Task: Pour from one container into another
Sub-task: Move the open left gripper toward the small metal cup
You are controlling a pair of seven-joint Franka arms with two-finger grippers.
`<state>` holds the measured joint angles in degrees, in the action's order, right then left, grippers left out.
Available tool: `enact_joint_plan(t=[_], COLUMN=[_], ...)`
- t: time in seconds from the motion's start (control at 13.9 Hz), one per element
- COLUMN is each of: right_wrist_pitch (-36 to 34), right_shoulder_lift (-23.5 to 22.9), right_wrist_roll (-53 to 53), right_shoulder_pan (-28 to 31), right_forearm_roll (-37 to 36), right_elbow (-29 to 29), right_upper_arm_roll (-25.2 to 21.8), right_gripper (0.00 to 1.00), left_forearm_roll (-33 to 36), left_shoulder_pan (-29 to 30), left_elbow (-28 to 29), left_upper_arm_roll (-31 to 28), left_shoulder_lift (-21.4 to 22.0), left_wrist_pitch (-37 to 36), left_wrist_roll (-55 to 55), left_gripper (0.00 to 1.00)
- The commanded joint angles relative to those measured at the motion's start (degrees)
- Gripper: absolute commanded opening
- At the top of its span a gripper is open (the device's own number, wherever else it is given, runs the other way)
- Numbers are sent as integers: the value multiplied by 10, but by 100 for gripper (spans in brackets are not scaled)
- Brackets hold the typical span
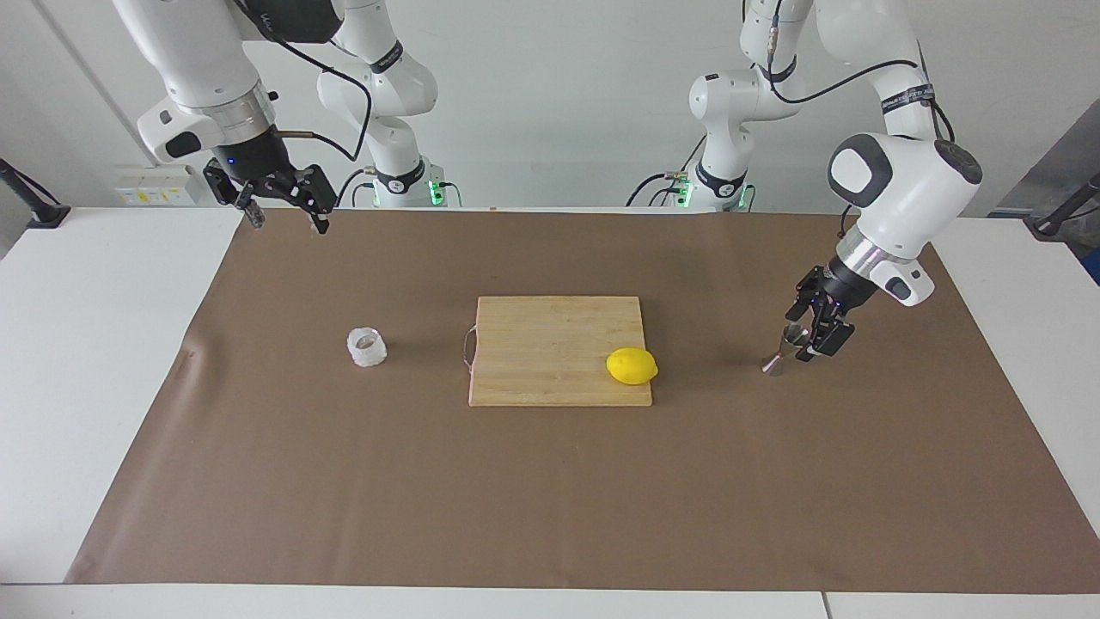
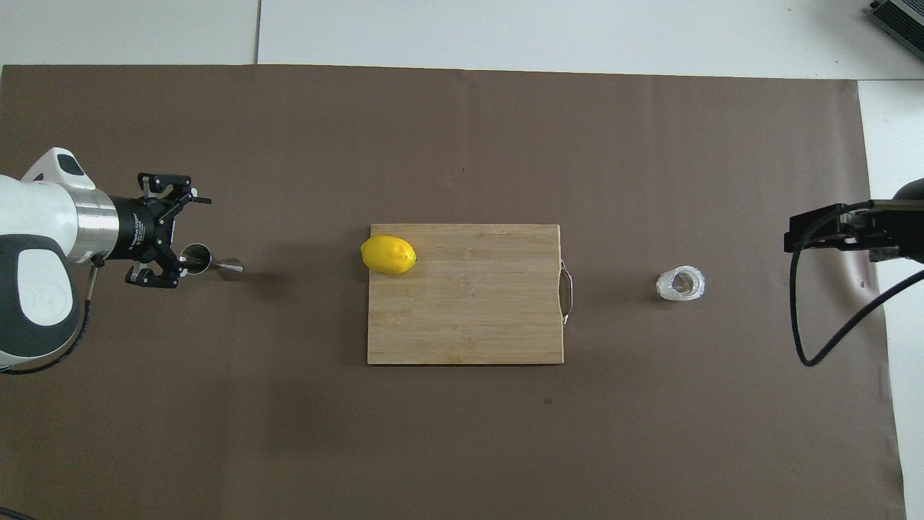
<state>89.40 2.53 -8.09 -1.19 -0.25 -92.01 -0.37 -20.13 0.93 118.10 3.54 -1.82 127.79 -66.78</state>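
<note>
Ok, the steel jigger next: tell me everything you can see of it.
The jigger is a small shiny steel hourglass, two cones joined at a narrow waist. It stands upright on the brown mat toward the left arm's end of the table, apart from the cutting board and the lemon. Its open mouth faces up; any contents cannot be made out. The left gripper, open, is right at its upper cone; whether it touches cannot be told.

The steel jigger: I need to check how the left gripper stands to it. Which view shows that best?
The facing view: the jigger stands upright, the open left gripper close beside its upper cone. The overhead view shows its round mouth from above.
</note>
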Motion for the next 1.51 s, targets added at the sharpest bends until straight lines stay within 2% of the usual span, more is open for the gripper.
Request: enact_joint_plan(t=[0.0,0.36,0.65,1.0,1.22,1.43], right_wrist_pitch=[-6,-6,-6,-6,-6,-6], right_shoulder_lift=[5,5,5,5,5,5], right_wrist_roll=[11,11,11,11,11,11], right_shoulder_pan=[6,6,6,6,6,6], right_forearm_roll=[17,17,17,17,17,17], right_elbow=[-5,-5,-5,-5,-5,-5], right_upper_arm_roll=[0,0,0,0,0,0], right_gripper=[100,100,100,100,100,100], left_forearm_roll=[-7,-5,9,18,18,14], left_shoulder_pan=[0,6,24,27,42,52], left_elbow=[-16,-16,-11,-11,-11,-12], left_upper_arm_roll=[-6,-7,-9,-9,-7,-7], left_shoulder_lift=[-11,-11,-14,-14,-13,-6], left_wrist_pitch=[-24,-19,18,14,3,-59], left_wrist_roll=[-3,0,24,26,34,44], left_gripper=[100,100,100,100,100,100])
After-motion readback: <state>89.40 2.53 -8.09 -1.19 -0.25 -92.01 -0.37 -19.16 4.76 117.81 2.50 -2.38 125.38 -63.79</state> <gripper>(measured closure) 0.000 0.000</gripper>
